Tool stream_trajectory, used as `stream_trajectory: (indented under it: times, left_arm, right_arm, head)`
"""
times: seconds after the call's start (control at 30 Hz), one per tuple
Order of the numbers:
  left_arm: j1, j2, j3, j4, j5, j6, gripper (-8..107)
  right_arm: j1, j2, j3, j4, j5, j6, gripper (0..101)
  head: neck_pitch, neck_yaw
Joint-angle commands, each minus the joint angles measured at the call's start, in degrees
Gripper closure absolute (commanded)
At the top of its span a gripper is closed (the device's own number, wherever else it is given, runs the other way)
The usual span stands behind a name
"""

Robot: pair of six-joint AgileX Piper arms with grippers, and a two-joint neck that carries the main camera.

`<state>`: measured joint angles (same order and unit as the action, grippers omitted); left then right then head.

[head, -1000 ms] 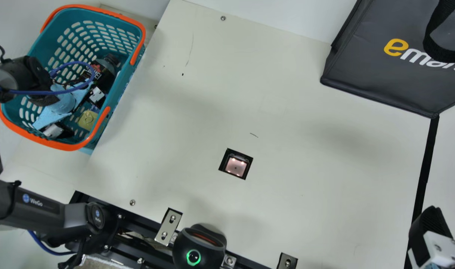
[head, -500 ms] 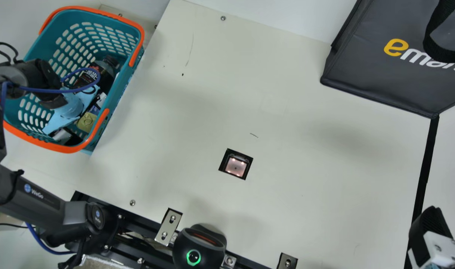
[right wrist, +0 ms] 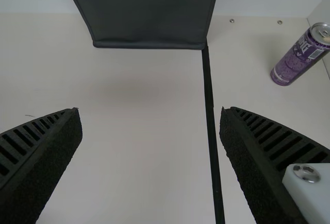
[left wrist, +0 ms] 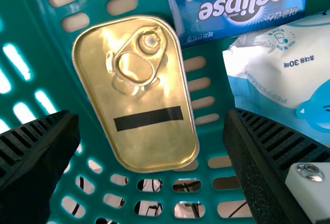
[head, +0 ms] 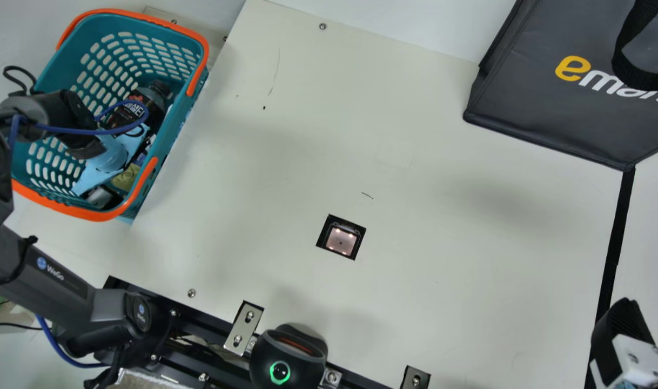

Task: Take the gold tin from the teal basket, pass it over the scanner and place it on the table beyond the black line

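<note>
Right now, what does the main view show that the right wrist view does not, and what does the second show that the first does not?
Main view: the teal basket with the gold tin inside, and the scanner set in the table.
Right wrist view: a purple can standing on the table.
Both: the black line, the dark bag and the right gripper.

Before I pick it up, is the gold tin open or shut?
Shut: the gold tin has its lid whole from rim to rim, with the ring pull attached.
</note>
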<state>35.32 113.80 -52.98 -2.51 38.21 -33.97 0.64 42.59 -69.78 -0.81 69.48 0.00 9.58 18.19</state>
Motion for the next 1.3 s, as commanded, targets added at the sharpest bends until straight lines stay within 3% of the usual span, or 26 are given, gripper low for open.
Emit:
stream_trajectory:
  times: [0.0,0.47,0.97,1.27]
  left_arm:
    - [-0.09,0.15,0.27,0.1,-1.33,-0.11,9]
    - [-0.71,1.91,2.57,1.8,-7.88,-2.09,9]
    - [-0.92,2.07,3.1,4.7,-9.48,-4.78,107]
    - [-1.11,-1.38,2.54,6.08,-6.23,-4.62,107]
  right_arm:
    - [0.0,0.0,0.0,0.0,0.0,0.0,6]
    - [0.0,0.0,0.0,0.0,0.06,0.0,6]
    - [0.0,0.0,0.0,0.0,0.06,0.0,6]
    - [0.0,0.0,0.0,0.0,0.06,0.0,6]
  head:
    - [-1.66,0.23]
    - [-1.66,0.23]
    - [-1.66,0.23]
    - [-1.66,0.23]
